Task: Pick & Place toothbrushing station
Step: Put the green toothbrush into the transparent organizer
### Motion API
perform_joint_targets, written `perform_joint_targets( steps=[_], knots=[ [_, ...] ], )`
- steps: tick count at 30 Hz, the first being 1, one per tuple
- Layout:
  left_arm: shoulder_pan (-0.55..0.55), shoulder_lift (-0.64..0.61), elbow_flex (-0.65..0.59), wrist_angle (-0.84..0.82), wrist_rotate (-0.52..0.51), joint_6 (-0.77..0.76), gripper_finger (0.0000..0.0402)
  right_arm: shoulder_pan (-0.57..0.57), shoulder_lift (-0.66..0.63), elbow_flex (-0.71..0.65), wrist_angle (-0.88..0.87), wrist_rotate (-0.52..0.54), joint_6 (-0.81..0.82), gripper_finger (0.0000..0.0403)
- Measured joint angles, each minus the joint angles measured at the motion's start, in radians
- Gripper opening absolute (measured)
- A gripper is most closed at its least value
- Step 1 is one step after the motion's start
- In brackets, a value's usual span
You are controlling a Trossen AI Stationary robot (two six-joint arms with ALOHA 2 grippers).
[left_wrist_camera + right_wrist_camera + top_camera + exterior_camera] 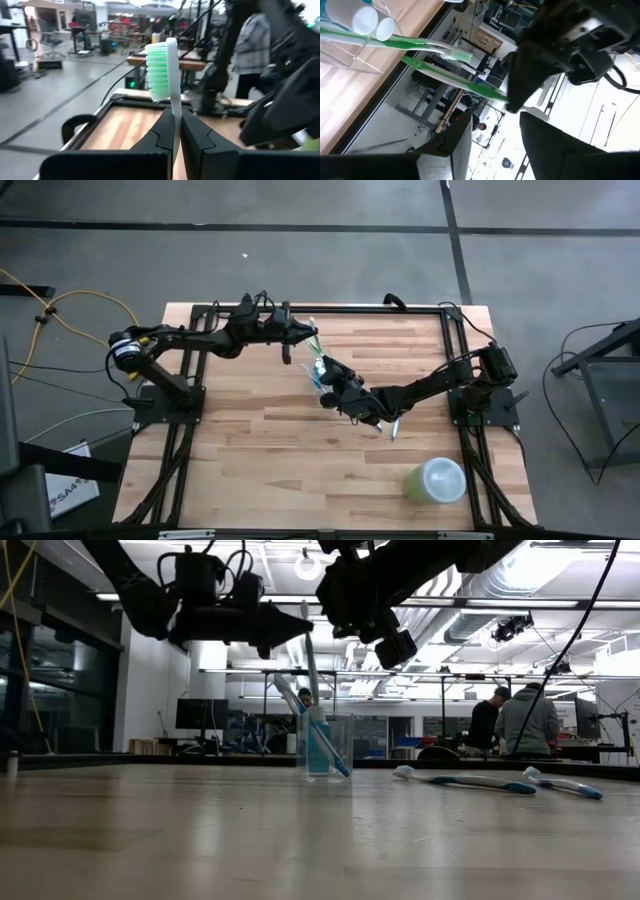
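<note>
Above the clear cup point(325, 747) near table centre, our left gripper point(177, 131) pinches a green toothbrush point(165, 70) for lowering in, while our right gripper point(495, 135) hovers empty and agape close by.

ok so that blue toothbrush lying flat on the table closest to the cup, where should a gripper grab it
Grip the blue toothbrush at mid-handle, coming straight down from above with the fingers closing across its width. It lies flat and long on the table, apart from the clear cup, so the slim middle is open on both sides.
</note>
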Motion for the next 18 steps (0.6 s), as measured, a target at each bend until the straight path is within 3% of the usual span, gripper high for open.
perform_joint_targets(
  steps=[18],
  knots=[
    [-0.05,0.197,0.002,0.118,-0.096,0.021,0.0003,0.0,0.0,0.0,0.001,0.0,0.001,0.0157]
  ],
)
